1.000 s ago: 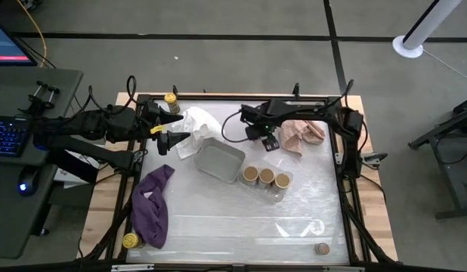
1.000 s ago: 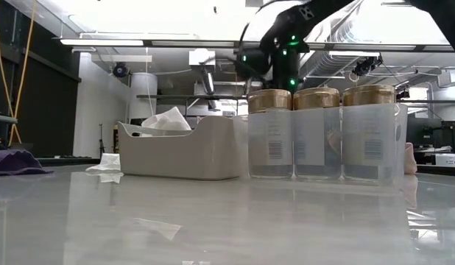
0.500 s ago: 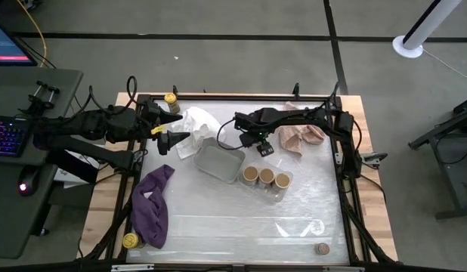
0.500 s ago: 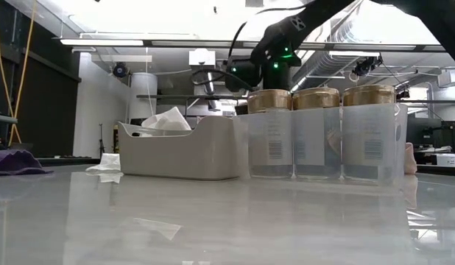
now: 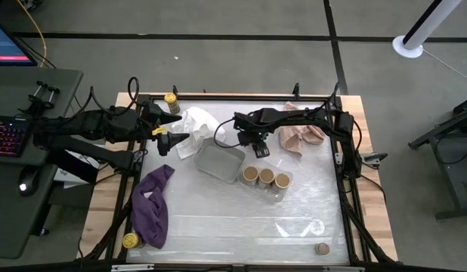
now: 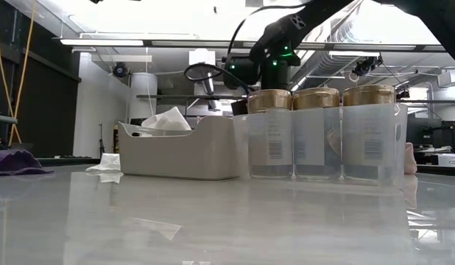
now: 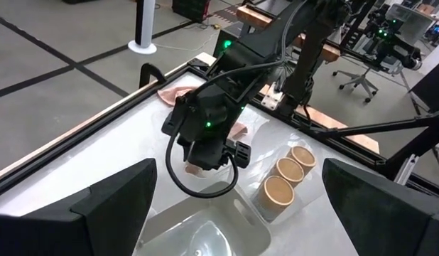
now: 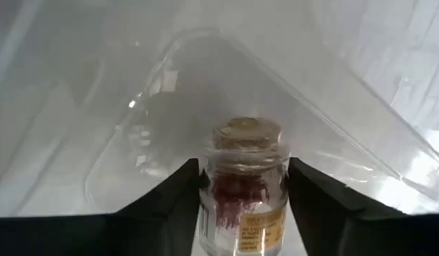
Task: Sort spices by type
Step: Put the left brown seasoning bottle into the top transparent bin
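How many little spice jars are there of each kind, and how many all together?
Wide jars with tan tops: 3
Dark jars with yellow lids: 2
Tiny brownish jars: 2 (one on the table, one between the right claw's fingers)
Total: 7

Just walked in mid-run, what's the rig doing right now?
Sorting spice jars. The right gripper holds a tiny cork-topped jar between its jaws, low over a clear plastic tray. Three tan-topped jars stand in a row beside the grey tray. The left gripper waits open at the table's left edge, near the white cloth.
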Motion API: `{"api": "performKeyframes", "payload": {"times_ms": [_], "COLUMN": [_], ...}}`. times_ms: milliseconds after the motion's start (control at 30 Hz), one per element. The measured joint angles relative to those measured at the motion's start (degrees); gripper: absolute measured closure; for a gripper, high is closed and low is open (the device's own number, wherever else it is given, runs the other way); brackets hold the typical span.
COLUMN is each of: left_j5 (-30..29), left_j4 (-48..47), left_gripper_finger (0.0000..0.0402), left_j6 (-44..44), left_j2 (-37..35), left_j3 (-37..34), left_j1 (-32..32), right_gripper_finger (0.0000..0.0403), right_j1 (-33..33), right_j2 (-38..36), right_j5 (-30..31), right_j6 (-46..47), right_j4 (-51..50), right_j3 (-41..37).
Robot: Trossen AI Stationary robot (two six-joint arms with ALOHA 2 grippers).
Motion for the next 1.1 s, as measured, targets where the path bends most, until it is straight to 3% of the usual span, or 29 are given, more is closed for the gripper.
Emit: {"api": "performKeyframes", "payload": {"times_ms": [67, 267, 433, 633, 700, 833, 1100], "left_j5": [0.01, 0.02, 0.03, 0.03, 0.03, 0.06, 0.07], "left_j4": [0.00, -0.39, -2.42, -2.84, -2.84, -2.83, -2.86], "left_gripper_finger": [0.0014, 0.0014, 0.0014, 0.0014, 0.0014, 0.0014, 0.0014], "left_j6": [0.35, 0.48, 0.43, 0.47, 0.48, 0.48, 0.41], "left_j2": [0.00, 0.01, 0.00, 0.00, 0.00, 0.00, 0.00], "left_j3": [0.00, 0.00, 0.00, 0.00, 0.00, 0.00, 0.00], "left_j1": [0.00, 0.00, 0.00, 0.00, 0.00, 0.00, 0.00], "right_gripper_finger": [0.0237, 0.0241, 0.0313, 0.0394, 0.0398, 0.0349, 0.0168], "right_j1": [0.00, -0.63, -3.89, -9.44, -10.45, -10.49, -5.77], "right_j2": [-0.13, -1.74, -7.14, -11.33, -11.11, -10.99, -10.38], "right_j5": [0.00, -0.83, -1.24, -8.88, -10.37, -10.58, -9.59], "right_j6": [0.92, 2.78, 6.04, 15.76, 16.37, 16.22, 11.57], "right_j4": [0.04, -4.33, -3.97, 1.16, 0.53, -0.53, -2.36], "right_j3": [0.00, 0.57, 0.74, 0.18, 0.26, 0.11, 0.07]}}
